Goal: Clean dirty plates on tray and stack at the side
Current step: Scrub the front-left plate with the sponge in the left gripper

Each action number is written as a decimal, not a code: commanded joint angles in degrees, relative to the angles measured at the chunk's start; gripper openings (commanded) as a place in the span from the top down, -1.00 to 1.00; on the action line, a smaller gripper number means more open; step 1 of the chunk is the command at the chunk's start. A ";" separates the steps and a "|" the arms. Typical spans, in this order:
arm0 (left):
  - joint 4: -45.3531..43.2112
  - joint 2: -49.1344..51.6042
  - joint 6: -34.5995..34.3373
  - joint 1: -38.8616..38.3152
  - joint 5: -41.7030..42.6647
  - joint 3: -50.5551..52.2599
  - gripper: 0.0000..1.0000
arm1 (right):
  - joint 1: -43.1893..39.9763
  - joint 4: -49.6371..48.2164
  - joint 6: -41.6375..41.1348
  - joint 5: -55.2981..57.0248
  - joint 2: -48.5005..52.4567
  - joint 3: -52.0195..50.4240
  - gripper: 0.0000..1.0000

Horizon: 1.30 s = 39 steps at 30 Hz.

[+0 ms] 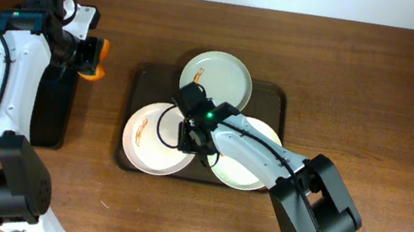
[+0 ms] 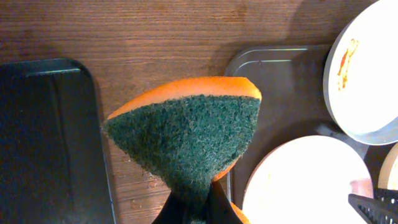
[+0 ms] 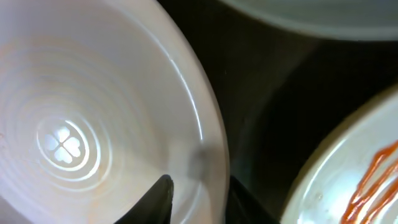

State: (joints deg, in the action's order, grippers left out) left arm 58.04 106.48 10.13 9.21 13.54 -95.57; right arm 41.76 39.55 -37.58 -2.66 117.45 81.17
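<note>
The dark brown tray (image 1: 271,99) holds three plates. The near-left cream-white plate (image 1: 148,135) has a clear orange smear. My right gripper (image 1: 194,138) is closing on its right rim; in the right wrist view (image 3: 205,193) one finger is inside the plate (image 3: 74,124) and one is under the rim. The far cream plate (image 1: 218,79) has an orange-red smear. The pale green plate (image 1: 247,167) lies partly under my right arm. My left gripper (image 1: 85,54) is shut on an orange sponge with a green scouring face (image 2: 186,137), left of the tray.
A narrow black tray (image 1: 53,115) lies at the left under my left arm and also shows in the left wrist view (image 2: 43,137). Bare wooden table surrounds both trays. My right arm crosses the tray's near-right part.
</note>
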 commanded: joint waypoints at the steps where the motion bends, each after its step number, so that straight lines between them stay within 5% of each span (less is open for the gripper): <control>1: 0.83 -1.84 1.14 -1.99 1.33 -1.01 1.00 | 1.70 0.46 -6.47 -1.84 1.07 -1.40 0.47; 5: 5.68 -1.81 1.16 -5.79 1.31 -0.59 1.00 | 1.68 0.09 -6.45 -1.64 1.75 -1.51 0.92; 10: 6.84 -1.81 1.99 -11.10 1.29 10.88 1.00 | 0.57 -1.38 -6.40 -1.66 1.99 -1.51 0.92; 14: -3.56 -1.81 -0.11 -12.57 1.73 27.17 1.00 | 0.55 -1.88 -6.40 -1.90 1.99 -1.51 0.92; 18: -17.73 -1.81 -11.45 -12.59 1.66 36.98 1.00 | 0.55 -2.08 -6.40 -1.90 1.99 -1.51 0.92; 24: -33.48 -1.81 -14.43 -12.59 0.02 40.15 1.00 | 0.59 -2.08 -6.40 -1.90 1.99 -1.51 0.92; 28: -31.78 -1.81 -14.45 -12.59 -6.84 40.15 1.00 | 0.59 -2.05 -6.21 -1.90 1.99 -1.51 0.92; 30: -26.12 -1.81 -13.07 -12.59 -0.48 40.13 1.00 | 0.59 -2.05 -6.21 -1.92 1.99 -1.51 0.91; 32: -22.38 -1.81 -1.73 -12.59 17.88 40.13 1.00 | 0.59 -2.01 -6.21 -1.92 1.99 -1.51 0.92; 34: -23.43 -1.81 0.28 -12.59 21.59 40.13 1.00 | 0.59 -1.86 -6.21 -1.95 1.99 -1.51 0.92; 36: -26.53 -1.81 0.17 -12.55 19.82 40.13 1.00 | 0.59 -1.81 -6.21 -1.95 1.99 -1.51 0.92; 39: -31.54 -1.81 -14.60 -12.55 -5.09 40.11 1.00 | 0.59 -1.84 -6.21 -1.90 1.99 -1.51 0.91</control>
State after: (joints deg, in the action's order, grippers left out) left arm 28.10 103.83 5.91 -3.38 26.68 -55.81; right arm 41.95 37.28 -44.56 -4.23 117.84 80.34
